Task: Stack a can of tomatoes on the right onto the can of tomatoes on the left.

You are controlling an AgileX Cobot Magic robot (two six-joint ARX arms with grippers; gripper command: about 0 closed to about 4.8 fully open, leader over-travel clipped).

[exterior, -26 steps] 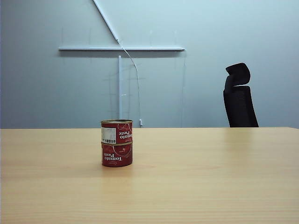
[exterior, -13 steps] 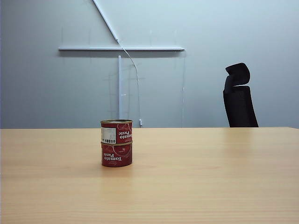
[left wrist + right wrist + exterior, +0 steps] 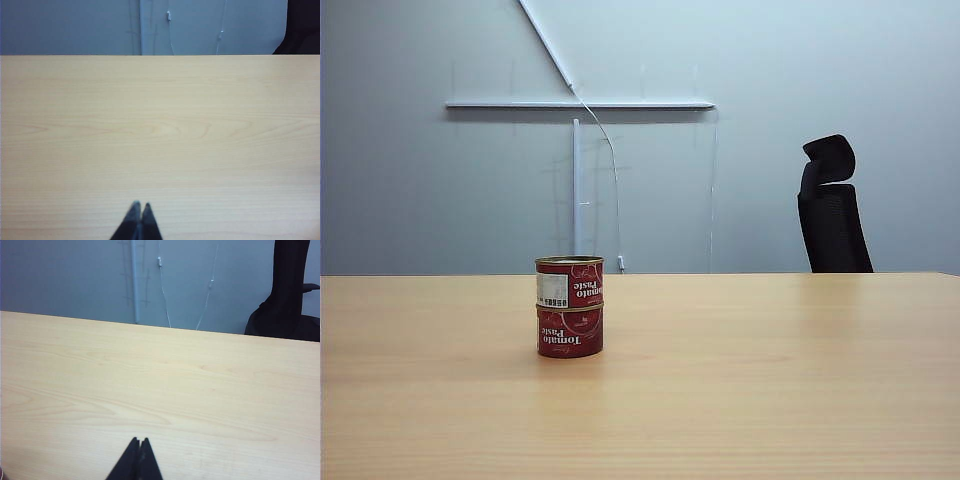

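Only the stacked cans [image 3: 570,307] obstruct the table [image 3: 770,380].

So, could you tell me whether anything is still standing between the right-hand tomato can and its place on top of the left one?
Nothing does: the upper can already sits on the lower can. The left gripper and right gripper are shut over bare table, holding nothing.

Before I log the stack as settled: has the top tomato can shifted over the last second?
No. The top can sits squarely on the bottom can, at the same spot below the wall's vertical strip.
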